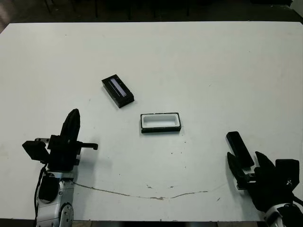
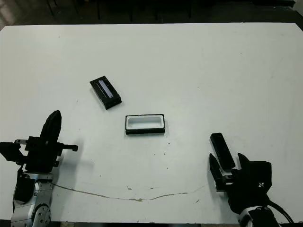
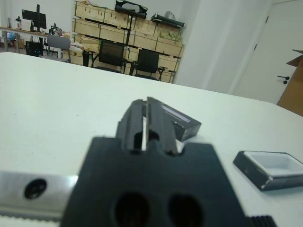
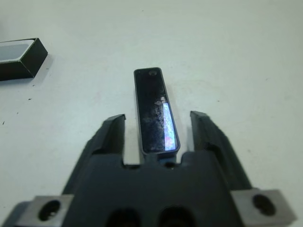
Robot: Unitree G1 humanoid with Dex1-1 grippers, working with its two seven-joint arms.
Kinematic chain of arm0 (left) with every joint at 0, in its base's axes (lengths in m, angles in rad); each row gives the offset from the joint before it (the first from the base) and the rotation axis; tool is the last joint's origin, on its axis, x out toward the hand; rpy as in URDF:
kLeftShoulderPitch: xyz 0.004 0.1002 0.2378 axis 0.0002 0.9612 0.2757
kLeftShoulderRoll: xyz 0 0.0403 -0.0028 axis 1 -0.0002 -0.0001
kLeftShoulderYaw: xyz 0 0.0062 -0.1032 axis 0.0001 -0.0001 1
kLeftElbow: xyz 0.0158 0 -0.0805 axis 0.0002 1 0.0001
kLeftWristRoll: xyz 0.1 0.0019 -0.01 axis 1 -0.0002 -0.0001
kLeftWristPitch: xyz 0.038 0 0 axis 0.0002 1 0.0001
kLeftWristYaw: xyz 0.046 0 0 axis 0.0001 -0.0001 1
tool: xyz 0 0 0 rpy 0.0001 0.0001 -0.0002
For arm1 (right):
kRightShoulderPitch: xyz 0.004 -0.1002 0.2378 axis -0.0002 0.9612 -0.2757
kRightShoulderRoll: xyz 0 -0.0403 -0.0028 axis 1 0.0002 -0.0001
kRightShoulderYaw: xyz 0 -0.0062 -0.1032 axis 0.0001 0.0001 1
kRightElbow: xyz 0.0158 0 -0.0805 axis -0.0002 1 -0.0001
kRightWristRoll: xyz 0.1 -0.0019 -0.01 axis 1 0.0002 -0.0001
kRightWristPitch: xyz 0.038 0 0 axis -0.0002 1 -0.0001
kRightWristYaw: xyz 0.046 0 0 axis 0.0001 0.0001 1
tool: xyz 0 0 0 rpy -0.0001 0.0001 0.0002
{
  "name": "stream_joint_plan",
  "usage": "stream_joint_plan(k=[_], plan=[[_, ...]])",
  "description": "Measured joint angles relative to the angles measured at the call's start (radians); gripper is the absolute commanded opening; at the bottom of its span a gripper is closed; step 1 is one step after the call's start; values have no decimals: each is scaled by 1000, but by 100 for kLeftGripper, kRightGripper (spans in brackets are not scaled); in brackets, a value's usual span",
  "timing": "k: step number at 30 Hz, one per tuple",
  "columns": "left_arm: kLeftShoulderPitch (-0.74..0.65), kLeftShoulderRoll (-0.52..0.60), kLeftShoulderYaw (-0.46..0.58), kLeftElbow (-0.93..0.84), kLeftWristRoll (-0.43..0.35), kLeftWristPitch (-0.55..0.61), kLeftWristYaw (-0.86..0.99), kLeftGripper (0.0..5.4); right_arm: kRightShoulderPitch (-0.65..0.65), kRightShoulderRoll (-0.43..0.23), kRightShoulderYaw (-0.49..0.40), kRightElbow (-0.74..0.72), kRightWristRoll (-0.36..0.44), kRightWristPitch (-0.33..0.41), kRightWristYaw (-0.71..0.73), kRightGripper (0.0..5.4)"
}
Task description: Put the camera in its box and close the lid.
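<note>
The camera (image 4: 155,111), a slim black bar with a bluish-white screen, lies flat on the table at the near right (image 1: 239,147). My right gripper (image 4: 157,117) is open around its near end, one finger on each side with a gap to each. The box (image 1: 160,122), black-walled with white lining, stands open and empty mid-table. The lid (image 1: 118,91), a black block with a pale stripe, lies apart from the box, to its far left. My left gripper (image 1: 72,124) is shut and empty at the near left, pointing towards the lid (image 3: 182,123).
The white table (image 1: 213,71) stretches wide beyond the objects. A thin crack-like mark (image 1: 156,196) runs along the near edge. Past the far edge of the table, the left wrist view shows chairs (image 3: 111,54) and wooden crates (image 3: 137,33).
</note>
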Motion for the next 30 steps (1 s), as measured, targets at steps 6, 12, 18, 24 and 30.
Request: stream_joint_plan(k=[6,12,18,24,30], plan=[[0,0,0,-1,-2,0,0,0,2,0,-7,-28,12,30,-7,143],[0,0,0,-1,-5,0,0,0,5,0,-18,-60,33,62,-8,61],[1,-1,0,-3,-4,0,9,0,5,-1,-24,-77,41,85,-8,58],[1,-1,0,-3,-7,0,9,0,7,-1,-42,-88,59,98,-6,58],[2,-1,-1,-4,-3,0,8,0,-6,-3,-97,-87,116,85,22,58]])
